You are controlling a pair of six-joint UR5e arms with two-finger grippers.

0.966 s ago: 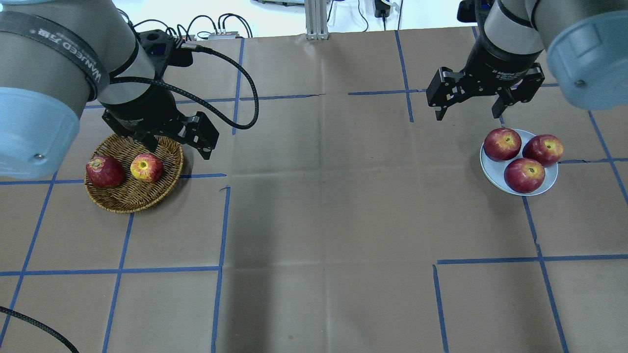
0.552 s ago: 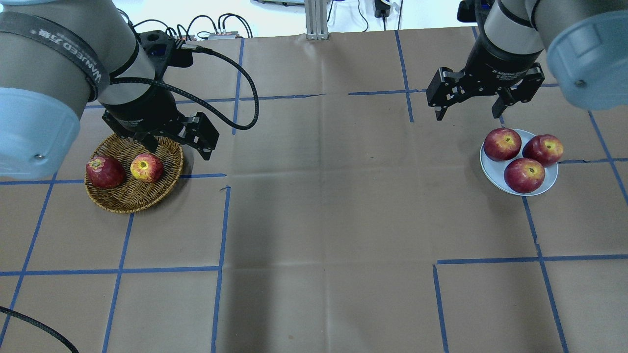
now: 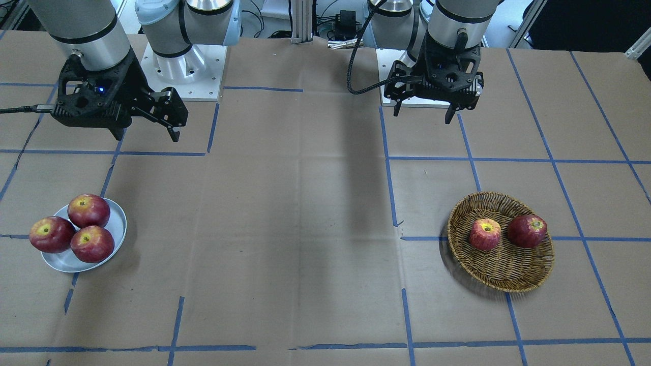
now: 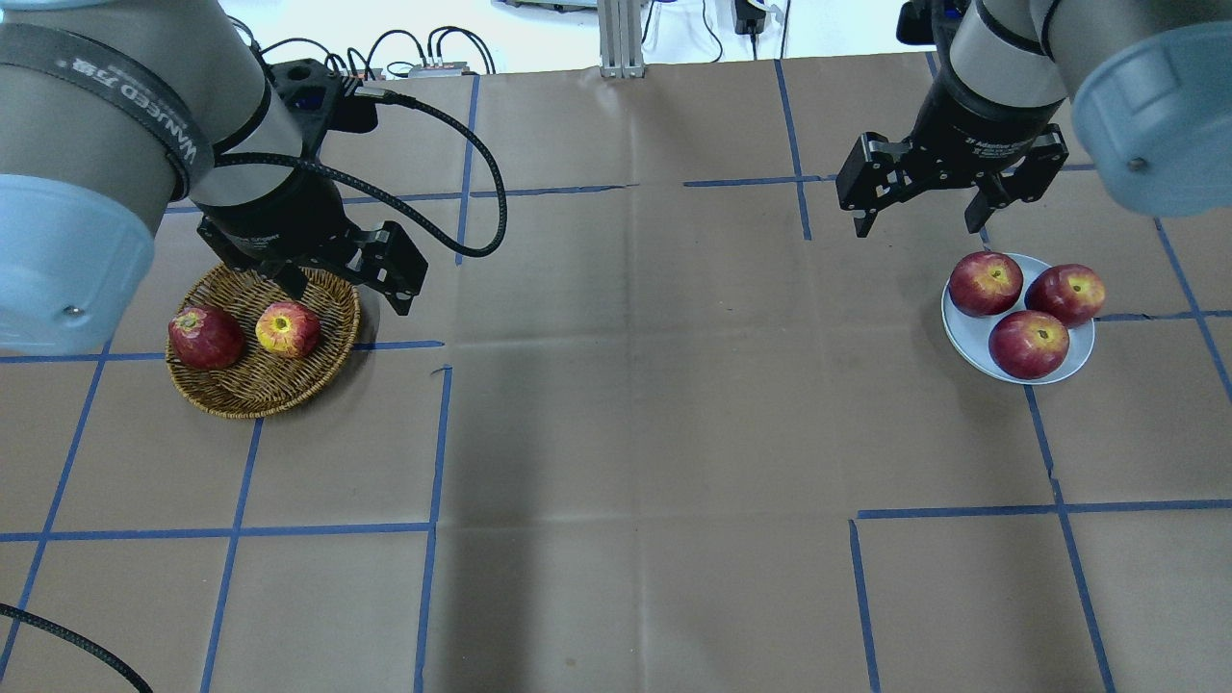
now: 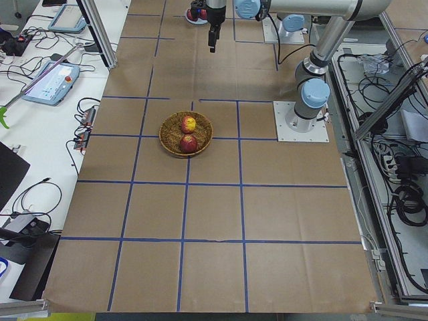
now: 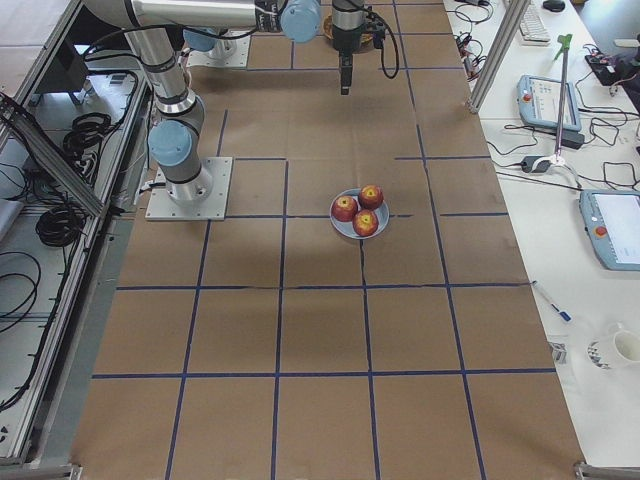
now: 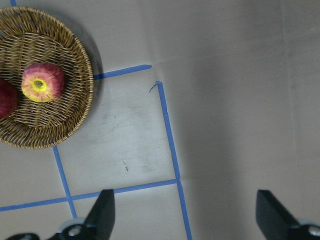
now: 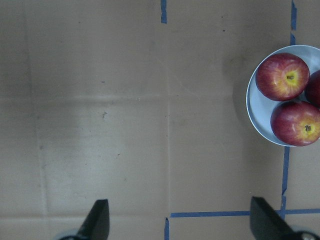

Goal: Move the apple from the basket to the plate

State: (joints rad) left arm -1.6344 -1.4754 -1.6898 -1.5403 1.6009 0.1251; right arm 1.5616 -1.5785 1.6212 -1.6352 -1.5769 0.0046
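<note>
The pinkish-red apple (image 4: 288, 329) with a yellow patch around its stem lies in the wicker basket (image 4: 241, 399), beside a darker red apple (image 4: 205, 337). It also shows in the front view (image 3: 484, 234) and the left wrist view (image 7: 43, 82). My left gripper (image 4: 348, 296) is open and empty. It hangs high over bare table, clear of the basket, with the apple off to one side of its jaws. The metal plate (image 4: 967, 332) at the right holds three dark red apples. My right gripper (image 4: 916, 227) is open and empty, above the table just beyond the plate.
The table is brown paper with a grid of blue tape lines (image 4: 433, 433). A black cable (image 4: 481, 192) loops from the left wrist over the table. An aluminium post (image 4: 621, 38) and wiring stand at the far edge.
The left gripper has not moved. The right arm, the apples, the basket and the plate have not moved.
</note>
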